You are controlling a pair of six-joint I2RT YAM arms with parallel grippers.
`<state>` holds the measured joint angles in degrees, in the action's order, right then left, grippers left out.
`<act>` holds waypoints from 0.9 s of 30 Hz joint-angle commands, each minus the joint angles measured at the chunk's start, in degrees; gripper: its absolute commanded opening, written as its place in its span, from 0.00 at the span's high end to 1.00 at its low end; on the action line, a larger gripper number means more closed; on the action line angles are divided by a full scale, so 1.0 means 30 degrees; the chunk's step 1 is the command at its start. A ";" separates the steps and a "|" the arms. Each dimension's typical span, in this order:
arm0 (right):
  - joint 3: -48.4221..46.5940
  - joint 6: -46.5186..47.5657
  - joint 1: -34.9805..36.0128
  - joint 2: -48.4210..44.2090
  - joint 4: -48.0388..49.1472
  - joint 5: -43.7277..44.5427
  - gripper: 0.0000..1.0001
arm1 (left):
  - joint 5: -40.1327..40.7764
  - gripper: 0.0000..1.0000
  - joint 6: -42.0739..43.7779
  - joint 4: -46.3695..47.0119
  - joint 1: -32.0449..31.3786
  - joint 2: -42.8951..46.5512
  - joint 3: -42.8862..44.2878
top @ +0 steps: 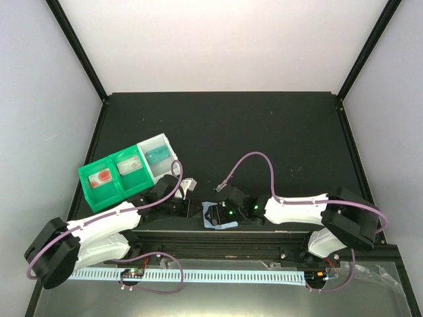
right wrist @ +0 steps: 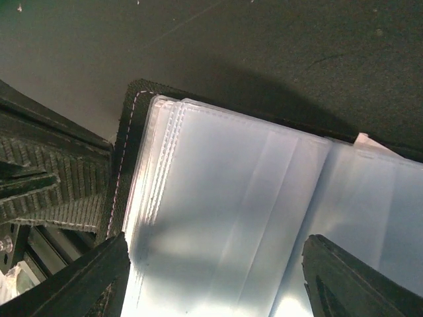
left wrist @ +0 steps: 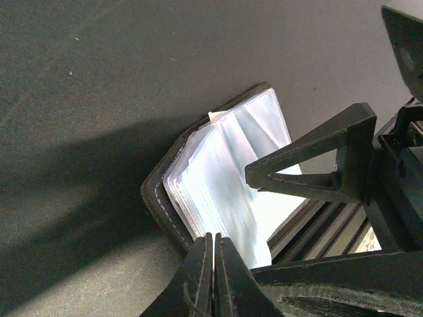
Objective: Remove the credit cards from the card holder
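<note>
**Desk:** What does the workspace look like from your end?

**Operator:** I see a dark matte bench [top: 264, 125] boxed in by pale walls. A green-and-clear compartment tray [top: 86, 181] sits at the left. The card holder [top: 221, 219] lies open near the front edge of the bench, between my two arms.

**Desk:** How are the arms posed?

**Operator:** My left arm stretches low from the near left corner towards the middle, with its wrist just past the tray. My right arm reaches in from the right, forearm nearly level and the wrist dipped over the holder.

**Desk:** And the end effectors?

**Operator:** The left end effector [left wrist: 213, 244] has its fingers pressed flat together at the holder's stitched dark edge. I can't tell from here whether a thin bit of cover is caught between them. The right end effector [right wrist: 218, 284] is spread wide. Its fingers [right wrist: 86, 284] stand on either side of the stack of clear sleeves [right wrist: 231, 185], with nothing clamped.

**Desk:** Any cards showing?

**Operator:** Only a small pale corner [left wrist: 216, 116] at the fold.
</note>
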<state>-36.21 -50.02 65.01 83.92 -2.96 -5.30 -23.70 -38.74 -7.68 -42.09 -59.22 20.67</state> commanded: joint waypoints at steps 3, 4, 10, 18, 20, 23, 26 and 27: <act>-0.0559 0.0172 0.0228 0.0563 0.0264 0.0241 0.29 | -0.0356 0.98 0.0375 0.0008 -0.0034 0.0311 0.0708; -0.0584 0.0185 0.0240 0.0610 0.0168 0.0346 0.30 | -0.0345 0.98 0.0371 0.0012 -0.0034 0.0316 0.0700; -0.0320 0.0138 0.0228 0.0411 -0.0199 0.0905 0.34 | -0.0287 0.98 0.0319 -0.0016 -0.0034 0.0311 0.0728; 0.0390 0.0005 0.0226 -0.0237 -0.0157 0.1104 0.38 | -0.0256 0.98 0.0258 -0.0077 -0.0034 0.0317 0.0722; 0.0434 0.0041 0.0242 -0.0286 -0.0101 0.1064 0.38 | -0.0258 0.98 0.0235 -0.0076 -0.0034 0.0355 0.0729; 0.0438 0.0062 0.0243 -0.0359 -0.0010 0.1020 0.42 | -0.0143 0.98 0.0214 -0.0079 -0.0034 0.0352 0.0671; 0.0212 0.0404 0.0363 -0.0448 -0.0270 0.1297 0.42 | -0.0155 0.98 0.0195 -0.0026 -0.0034 0.0257 0.0644; 0.0091 0.0504 0.0375 -0.0484 -0.0587 0.1459 0.41 | -0.0148 0.98 0.0184 -0.0018 -0.0034 0.0207 0.0667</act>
<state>-35.53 -49.80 65.56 84.01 -3.36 -3.44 -23.73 -38.52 -7.70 -42.09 -59.22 20.69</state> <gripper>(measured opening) 0.581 0.038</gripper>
